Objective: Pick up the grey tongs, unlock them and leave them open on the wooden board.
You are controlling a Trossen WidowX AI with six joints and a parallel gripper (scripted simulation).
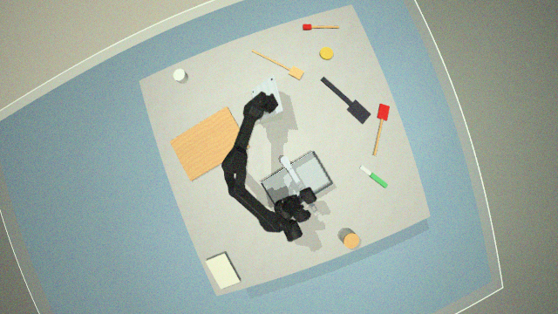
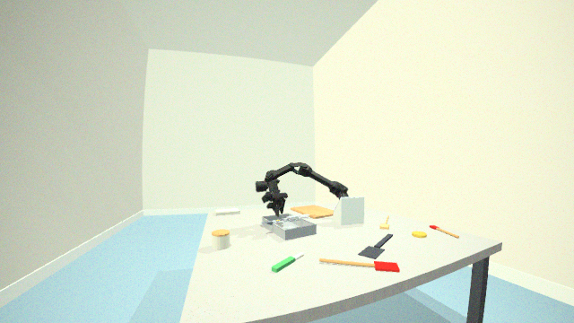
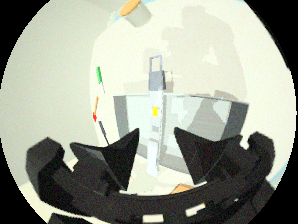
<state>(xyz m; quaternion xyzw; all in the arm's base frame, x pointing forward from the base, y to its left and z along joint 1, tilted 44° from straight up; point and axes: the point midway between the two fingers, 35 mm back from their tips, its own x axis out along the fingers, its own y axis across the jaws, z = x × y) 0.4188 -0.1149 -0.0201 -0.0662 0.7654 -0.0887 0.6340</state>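
The grey tongs [image 1: 289, 170] [image 3: 156, 95] lie across the roasting tin [image 1: 323, 167] [image 2: 296, 231] [image 3: 239, 116], over both long rims. Their pale broad end sticks out on one side; a darker block and a thin loop stick out on the other. A yellow mark shows on them. My gripper [image 2: 279, 214] [image 3: 157, 129] is open and empty, pointing down over the tin. In the wrist view the tongs run between the two fingertips, with gaps on both sides; the fingertips look a little above them. The wooden board [image 1: 205, 144] [image 2: 312, 211] lies flat, partly under my arm in the top view.
A lidded jar [image 1: 351, 241] [image 2: 221, 240] stands beyond the tin's loop side. A green-handled tool [image 1: 378, 180] [image 2: 284, 264], a red-headed spatula [image 1: 383, 112] and a black spatula [image 1: 358, 112] lie to one side. A pale box [image 1: 223, 270] is near a table corner.
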